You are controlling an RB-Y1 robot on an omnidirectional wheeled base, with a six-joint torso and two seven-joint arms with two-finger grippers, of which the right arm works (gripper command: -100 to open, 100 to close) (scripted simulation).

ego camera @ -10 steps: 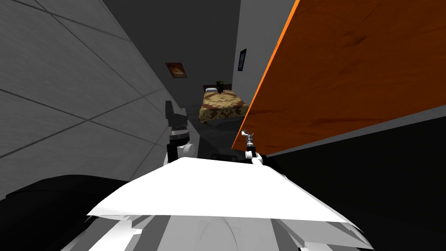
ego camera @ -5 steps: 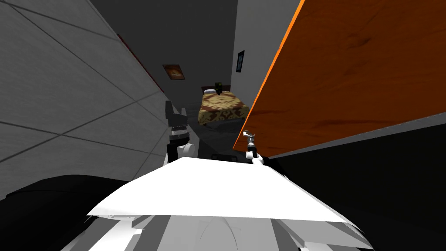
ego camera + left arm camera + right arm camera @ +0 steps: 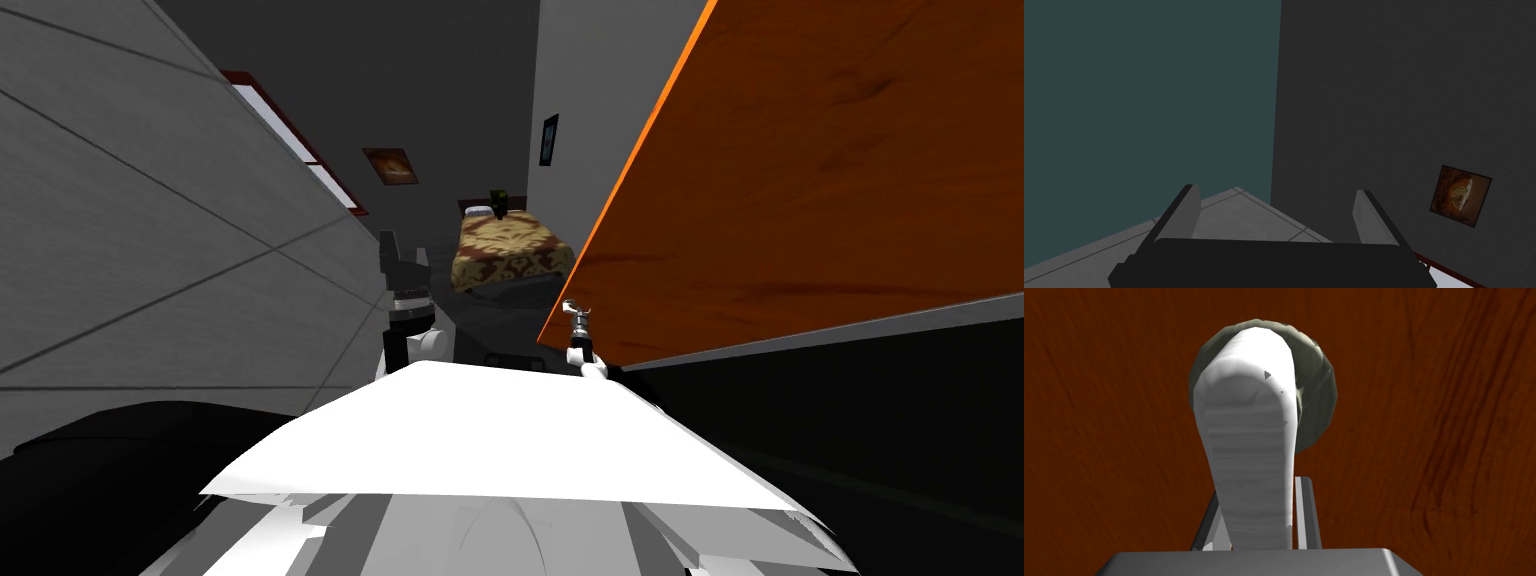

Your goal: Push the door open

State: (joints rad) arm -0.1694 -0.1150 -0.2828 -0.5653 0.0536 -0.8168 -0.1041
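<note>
Door (image 3: 800, 180) seemingly wider open than before, right pincer (image 3: 1258, 490) tight around handle (image 3: 1249, 428).

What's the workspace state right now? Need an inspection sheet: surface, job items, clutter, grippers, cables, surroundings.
Surface: dark grey floor running ahead between the wall and the door.
Job's things: orange-brown wood door, standing partly open on my right; white lever handle on a round grey-green rosette.
Clutter: nothing seen.
Grippers: right gripper at the door's lower edge, fingers pressed on the lever handle's sides; left gripper open, empty, raised beside the left wall.
Cables: nothing seen.
Surroundings: grey tiled wall close on my left; bed with a patterned cover at the far end; framed picture on the dark back wall.
</note>
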